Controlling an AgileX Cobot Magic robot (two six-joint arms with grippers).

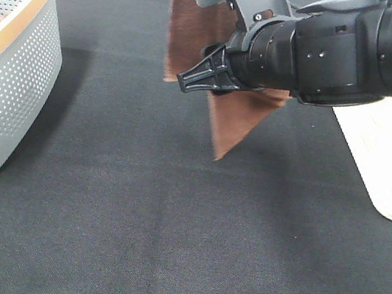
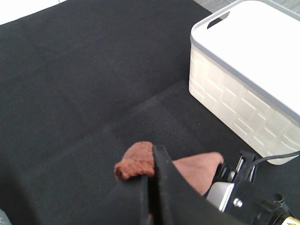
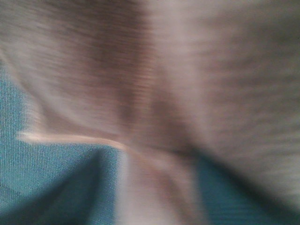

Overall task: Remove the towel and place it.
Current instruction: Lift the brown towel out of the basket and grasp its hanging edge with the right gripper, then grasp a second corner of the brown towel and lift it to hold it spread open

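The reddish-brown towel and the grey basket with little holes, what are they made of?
The reddish-brown towel looks like soft fuzzy cloth, maybe terry or microfiber: it hangs limp and looks matte and nappy. The pale grey basket seems hard moulded plastic, smooth: neat rows of holes, stiff rounded wall. Its tan rim could be wood or plastic.

Bright, even lighting. Soft shadow on the mat [image 1: 165,247] beside the basket [image 1: 11,88], well apart from the right claw [image 1: 182,81]. Right wrist view mostly blurred; towel [image 3: 187,70] out of focus.
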